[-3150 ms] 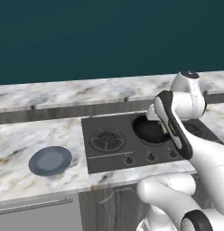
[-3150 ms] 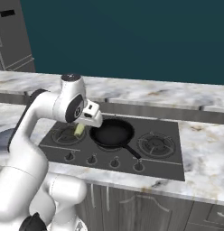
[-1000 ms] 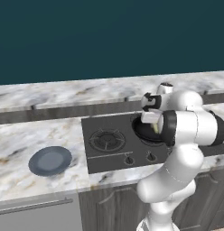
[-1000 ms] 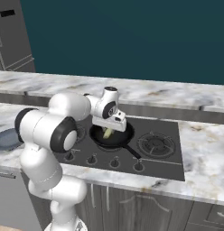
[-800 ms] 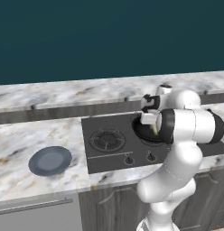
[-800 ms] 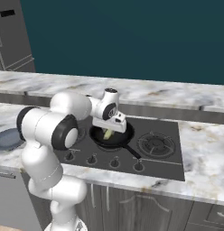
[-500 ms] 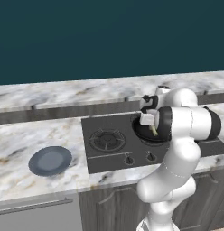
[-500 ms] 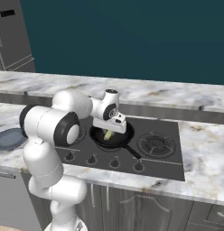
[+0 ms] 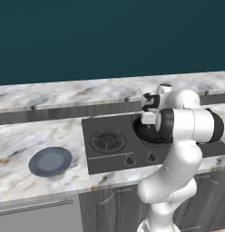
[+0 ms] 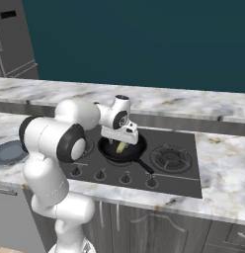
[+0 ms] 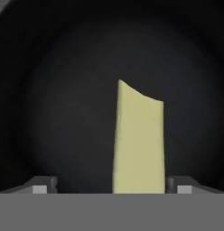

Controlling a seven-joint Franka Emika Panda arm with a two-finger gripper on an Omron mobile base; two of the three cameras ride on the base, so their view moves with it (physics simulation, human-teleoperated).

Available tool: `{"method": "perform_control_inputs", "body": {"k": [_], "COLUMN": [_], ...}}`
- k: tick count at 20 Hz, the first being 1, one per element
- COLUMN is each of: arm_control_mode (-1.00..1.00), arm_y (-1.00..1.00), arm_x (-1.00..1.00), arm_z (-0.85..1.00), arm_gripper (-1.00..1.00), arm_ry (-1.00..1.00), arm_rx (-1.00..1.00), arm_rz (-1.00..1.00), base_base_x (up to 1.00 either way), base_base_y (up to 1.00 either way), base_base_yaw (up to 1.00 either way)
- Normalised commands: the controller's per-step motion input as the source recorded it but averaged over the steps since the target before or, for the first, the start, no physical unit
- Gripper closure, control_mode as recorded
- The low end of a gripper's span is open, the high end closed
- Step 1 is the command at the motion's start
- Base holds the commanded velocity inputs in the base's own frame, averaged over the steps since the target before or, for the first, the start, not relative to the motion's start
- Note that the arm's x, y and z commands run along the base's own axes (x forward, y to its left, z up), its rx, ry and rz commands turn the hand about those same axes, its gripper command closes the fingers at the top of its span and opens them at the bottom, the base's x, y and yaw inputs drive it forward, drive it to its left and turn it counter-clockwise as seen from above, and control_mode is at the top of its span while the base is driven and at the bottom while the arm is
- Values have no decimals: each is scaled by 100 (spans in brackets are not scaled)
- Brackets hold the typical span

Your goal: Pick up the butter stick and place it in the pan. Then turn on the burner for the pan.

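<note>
The black pan (image 10: 136, 149) sits on the middle burner of the cooktop, its handle (image 10: 144, 166) pointing toward the front. My gripper (image 10: 121, 142) hangs just over the pan's inside, pointing down. The pale-yellow butter stick (image 11: 139, 144) lies flat between the fingers, on the dark pan floor (image 11: 64, 103). In the hand view my gripper (image 11: 111, 187) is open: the left fingertip (image 11: 41, 186) is well clear of the butter, while the right fingertip (image 11: 180, 186) is right beside it. The butter stick (image 10: 120, 147) shows as a small yellow patch inside the pan. The arm covers part of the pan (image 9: 144, 132) in the left base view.
A blue-grey plate (image 9: 51, 161) lies on the marble counter left of the cooktop. A row of knobs (image 10: 125, 178) runs along the cooktop's front edge. Free burners lie left (image 9: 107, 139) and right (image 10: 170, 157) of the pan. A raised ledge runs along the back.
My gripper has carried the butter from left of the pan to over it, then sunk a little into the pan. Over the last half second it has hardly moved.
</note>
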Motion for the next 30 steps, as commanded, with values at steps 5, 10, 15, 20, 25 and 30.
{"method": "perform_control_inputs", "body": {"k": [5, 10, 15, 20, 25, 30], "arm_control_mode": [-100, -100, -100, -100, -100, -100], "arm_y": [11, 6, 15, 32, 29, 23], "arm_x": [0, -1, -58, -87, -87, -80], "arm_z": [18, 7, 28, 26, 8, 0], "arm_gripper": [-100, -100, -100, -100, -100, -100], "arm_ry": [0, 0, -8, -9, -2, 0], "arm_rx": [0, -1, -4, -5, -1, 0], "arm_rz": [0, 0, 0, 0, 0, 0], "base_base_x": [0, 0, 0, 0, 0, 0], "base_base_y": [0, 0, 0, 0, 0, 0], "base_base_yaw": [0, 0, 0, 0, 0, 0]}}
